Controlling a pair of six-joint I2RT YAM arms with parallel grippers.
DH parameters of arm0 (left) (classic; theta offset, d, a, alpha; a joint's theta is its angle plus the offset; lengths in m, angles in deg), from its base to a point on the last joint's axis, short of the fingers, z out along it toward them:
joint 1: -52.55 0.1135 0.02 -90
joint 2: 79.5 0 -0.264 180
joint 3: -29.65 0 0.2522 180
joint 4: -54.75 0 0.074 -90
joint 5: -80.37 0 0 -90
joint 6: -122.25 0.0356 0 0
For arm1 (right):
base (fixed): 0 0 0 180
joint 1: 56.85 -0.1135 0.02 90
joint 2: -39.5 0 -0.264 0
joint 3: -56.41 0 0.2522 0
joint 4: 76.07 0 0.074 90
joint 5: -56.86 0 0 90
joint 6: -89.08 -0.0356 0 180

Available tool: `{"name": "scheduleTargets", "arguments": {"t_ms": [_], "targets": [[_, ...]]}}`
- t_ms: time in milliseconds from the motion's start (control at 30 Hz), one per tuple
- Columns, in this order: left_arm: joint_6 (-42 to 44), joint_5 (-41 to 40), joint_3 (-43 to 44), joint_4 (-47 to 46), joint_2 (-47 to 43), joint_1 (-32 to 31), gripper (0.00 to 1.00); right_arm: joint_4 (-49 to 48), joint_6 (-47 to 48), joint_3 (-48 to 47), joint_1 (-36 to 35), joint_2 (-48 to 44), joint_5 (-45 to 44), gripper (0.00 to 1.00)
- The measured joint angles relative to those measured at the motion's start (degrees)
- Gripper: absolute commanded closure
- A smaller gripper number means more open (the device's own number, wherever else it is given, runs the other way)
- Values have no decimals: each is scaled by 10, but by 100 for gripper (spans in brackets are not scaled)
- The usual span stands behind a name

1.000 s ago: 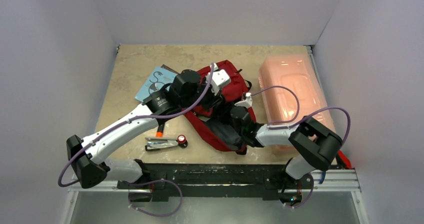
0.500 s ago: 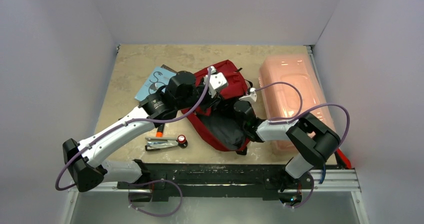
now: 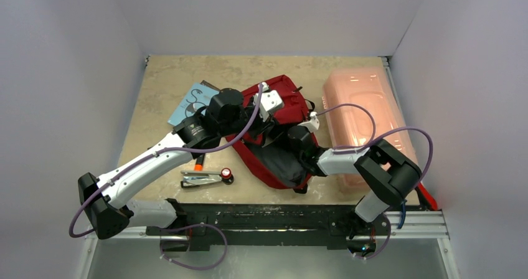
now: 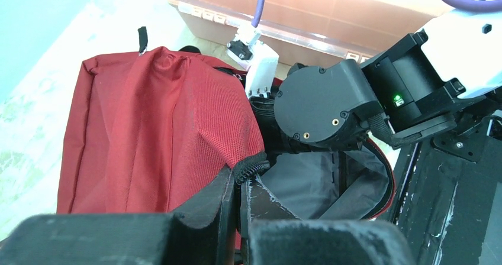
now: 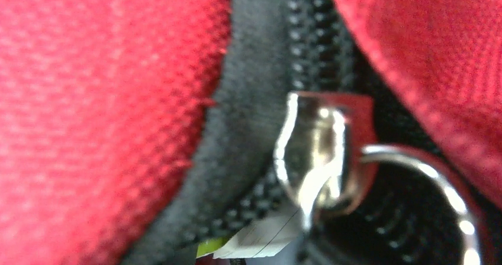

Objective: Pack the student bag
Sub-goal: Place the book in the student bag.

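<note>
- The right gripper had its fingertips buried in the student bag, so their spread could not be told.
- The right wrist view was a blurred close-up of a zipper slider.
- The left arm covered part of a blue book.

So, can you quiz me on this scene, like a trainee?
1. True or false: the dark red fabric backpack is zipped fully shut.
2. The left gripper pinches: A) the backpack's black zipper edge; B) a blue book; C) a silver tool.
3. What lies on the table right of the backpack?
Key: 1 false, its grey lining shows; 2 A; 3 a pale pink translucent plastic box.
</note>
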Motion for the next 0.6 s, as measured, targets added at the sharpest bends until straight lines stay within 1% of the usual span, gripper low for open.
{"name": "scheduleTargets", "arguments": {"t_ms": [67,133,200,333,467,600], "targets": [[0,1,0,0,0,0,100,1,-6,0,-5,6,0,24],[0,2,0,0,0,0,100,26,-12,-10,-11,11,-2,19],[0,3,0,1,0,0,100,65,-17,-26,-22,12,-5,18],[0,3,0,1,0,0,100,103,-26,-30,-35,5,-4,20],[0,5,0,4,0,0,100,123,-38,-21,-39,-6,1,21],[4,5,0,4,0,0,100,142,-38,-20,-39,-14,6,18]]}}
